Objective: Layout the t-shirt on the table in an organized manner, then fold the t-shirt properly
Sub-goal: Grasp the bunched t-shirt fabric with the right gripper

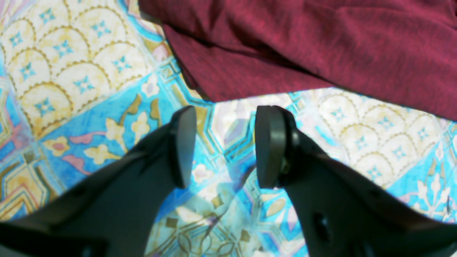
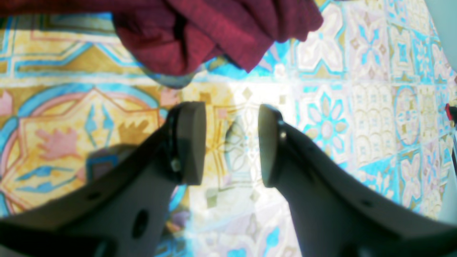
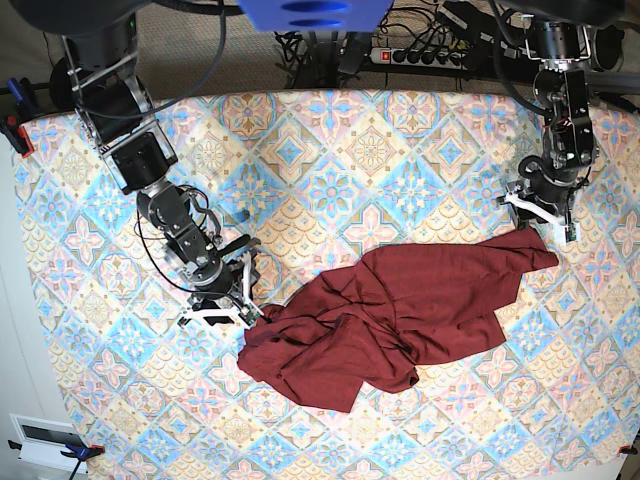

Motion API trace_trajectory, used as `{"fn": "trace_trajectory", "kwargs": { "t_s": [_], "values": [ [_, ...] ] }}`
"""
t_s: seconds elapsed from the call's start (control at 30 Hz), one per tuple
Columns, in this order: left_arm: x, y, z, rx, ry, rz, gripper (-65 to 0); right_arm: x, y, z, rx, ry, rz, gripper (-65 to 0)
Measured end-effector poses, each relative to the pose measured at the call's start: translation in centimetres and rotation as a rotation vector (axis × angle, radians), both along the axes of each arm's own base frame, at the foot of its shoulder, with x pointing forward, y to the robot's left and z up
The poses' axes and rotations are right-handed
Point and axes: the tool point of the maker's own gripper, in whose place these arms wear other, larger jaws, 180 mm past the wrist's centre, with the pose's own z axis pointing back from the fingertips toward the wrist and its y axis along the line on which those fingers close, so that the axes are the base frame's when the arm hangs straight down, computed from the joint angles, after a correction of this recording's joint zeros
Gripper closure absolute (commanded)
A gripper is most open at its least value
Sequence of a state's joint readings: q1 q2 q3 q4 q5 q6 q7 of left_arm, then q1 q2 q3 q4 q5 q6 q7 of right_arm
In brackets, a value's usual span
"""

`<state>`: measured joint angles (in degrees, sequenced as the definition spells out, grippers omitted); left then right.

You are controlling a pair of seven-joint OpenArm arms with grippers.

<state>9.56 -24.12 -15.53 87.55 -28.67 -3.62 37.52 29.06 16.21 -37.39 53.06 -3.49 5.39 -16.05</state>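
Broad worktop (image 3: 420, 130) draped in a pastel tile-pattern cloth of blue, pink and cream medallions, filling nearly the whole base view.

Across the middle and lower centre, the dark maroon t-shirt (image 3: 390, 315), crumpled and heavily creased, bunched thick at its lower left end and stretching out to a point at upper right. Not laid flat, not folded.

At the left of the base view, the right arm reaching down from the top corner, with the right pincer (image 3: 222, 312) just beside the bunched left end of the shirt. In the right wrist view, right pincer (image 2: 231, 142) apart, nothing between the pads, patterned cloth visible through the gap; shirt folds (image 2: 214, 32) ahead of the tips, not touching them.

At the right of the base view, the left arm hanging down from the top, with the left pincer (image 3: 540, 212) beside the shirt's upper right point. In the left wrist view, left pincer (image 1: 225, 146) likewise apart and empty, above bare worktop (image 1: 71, 71), with the shirt's edge (image 1: 321, 50) just beyond the tips.
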Motion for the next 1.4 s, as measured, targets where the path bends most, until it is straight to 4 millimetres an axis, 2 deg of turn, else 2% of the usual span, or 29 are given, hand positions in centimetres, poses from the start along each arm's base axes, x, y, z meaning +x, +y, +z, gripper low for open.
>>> {"fn": "trace_trajectory", "kwargs": {
  "t_s": [0.17, 0.3, 0.47, 0.57, 0.63, 0.77, 0.9, 1.03, 1.17, 1.3, 1.4],
  "values": [
    [0.0, 0.0, 0.0, 0.000, 0.000, 0.000, -27.0, -0.3, 0.4, 0.1, 0.012, -0.004, 0.003, -22.7],
    [0.0, 0.0, 0.0, 0.000, 0.000, 0.000, -27.0, -1.6, 2.0, -0.1, 0.049, 0.000, 0.028, -22.7],
    [0.0, 0.0, 0.0, 0.000, 0.000, 0.000, -27.0, -1.7, 4.4, 0.5, 0.219, 0.032, -0.010, -22.7],
    [0.0, 0.0, 0.0, 0.000, 0.000, 0.000, -27.0, -1.0, 3.3, 1.2, 0.339, 0.045, -0.103, -22.7],
    [0.0, 0.0, 0.0, 0.000, -0.001, 0.000, -27.0, -0.5, 2.3, 1.6, 0.350, 0.035, -0.135, -22.7],
    [0.0, 0.0, 0.0, 0.000, 0.000, 0.000, -27.0, -0.3, 2.0, 1.8, 0.361, 0.030, -0.149, -22.7],
    [0.0, 0.0, 0.0, 0.000, -0.001, 0.000, -27.0, -0.8, 2.4, 0.4, 0.364, 0.065, -0.153, -22.7],
    [0.0, 0.0, 0.0, 0.000, -0.001, 0.000, -27.0, -1.2, 1.0, -0.6, 0.339, 0.086, -0.181, -22.7],
    [0.0, 0.0, 0.0, 0.000, -0.001, 0.000, -27.0, -0.8, 1.0, -0.3, 0.339, 0.080, -0.182, -22.7],
    [0.0, 0.0, 0.0, 0.000, 0.000, -0.001, -27.0, 1.3, 1.5, 1.6, 0.358, 0.042, -0.179, -22.7],
    [0.0, 0.0, 0.0, 0.000, -0.002, 0.000, -27.0, 1.4, 3.0, 1.3, 0.380, 0.048, -0.190, -22.7]
  ]
}}
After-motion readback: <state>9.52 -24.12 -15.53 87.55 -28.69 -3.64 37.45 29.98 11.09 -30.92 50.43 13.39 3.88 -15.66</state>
